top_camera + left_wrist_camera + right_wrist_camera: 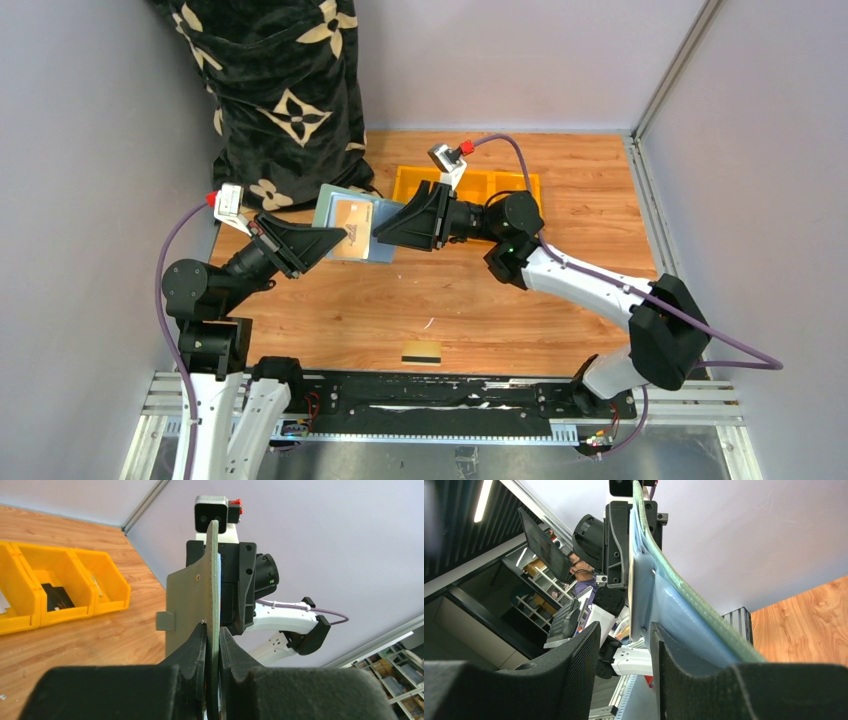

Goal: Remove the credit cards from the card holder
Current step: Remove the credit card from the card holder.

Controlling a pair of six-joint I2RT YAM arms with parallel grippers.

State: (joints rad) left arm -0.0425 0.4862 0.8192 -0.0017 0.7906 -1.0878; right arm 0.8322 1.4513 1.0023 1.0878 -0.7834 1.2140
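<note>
The left gripper fills the bottom of the left wrist view. Its two black fingers are pressed together on the lower edge of the card holder. The holder stands upright and edge-on in the middle of the frame, its sage-green outside to the left and a small stud near its upper edge. At the left of that frame the yellow bin sits on the wooden table, with a dark flat thing in its middle compartment.

In the right wrist view the right gripper has its jaws partly apart. The holder's pale blue-grey inside runs down from the top of the frame, and its edge dips into the gap. The edge lies close against the right-hand finger, with open space toward the left-hand one, so nothing is clamped there.

In the top view the holder is open a little left of centre, its inside turned up. The left gripper is at its lower left corner and the right gripper just at its right edge. The orange-tan card lies against the holder's inside. The yellow-gold card lies flat on the table at the lower centre of the frame, well apart from the holder, its black stripe along the lower edge. A black bag with cream flowers fills the upper left.
</note>
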